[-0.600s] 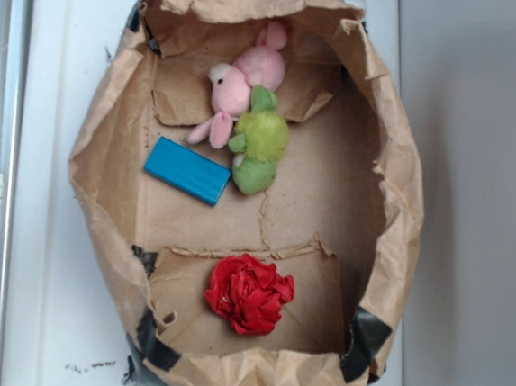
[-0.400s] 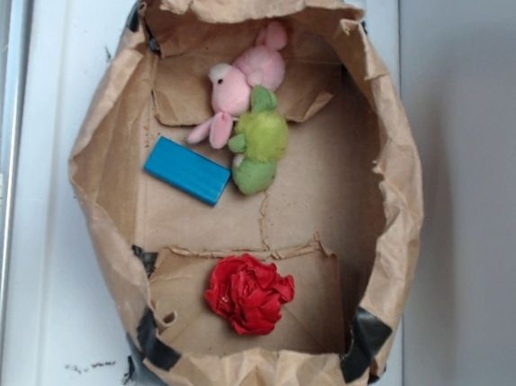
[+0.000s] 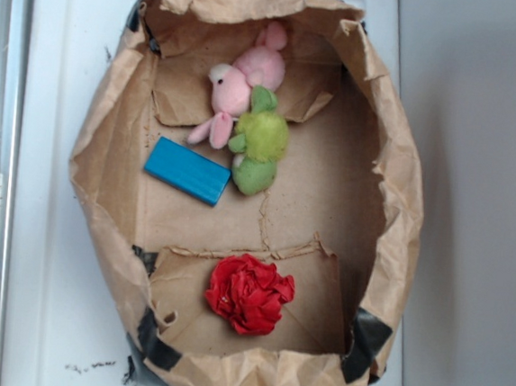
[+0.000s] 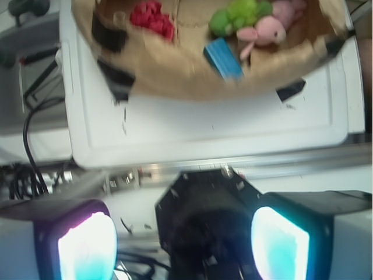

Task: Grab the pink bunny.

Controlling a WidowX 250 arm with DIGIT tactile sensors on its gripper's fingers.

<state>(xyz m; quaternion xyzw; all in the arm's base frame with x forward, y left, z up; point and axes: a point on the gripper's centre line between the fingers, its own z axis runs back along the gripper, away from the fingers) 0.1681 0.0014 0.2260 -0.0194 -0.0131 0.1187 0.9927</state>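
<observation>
The tool (image 4: 183, 233) hangs well back from the bag (image 3: 109, 144), fingers spread wide and empty. The pink bunny (image 3: 241, 79) lies at the bag's far end, touching the green plush (image 3: 261, 141), ears trailing toward the blue block (image 3: 188, 171).

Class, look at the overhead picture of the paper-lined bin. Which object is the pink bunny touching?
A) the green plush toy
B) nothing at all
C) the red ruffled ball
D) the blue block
A: the pink bunny lies pressed against the green plush toy at the far end of the bin, while the blue block sits just apart from it and the red ruffled ball lies alone at the near end.
</observation>
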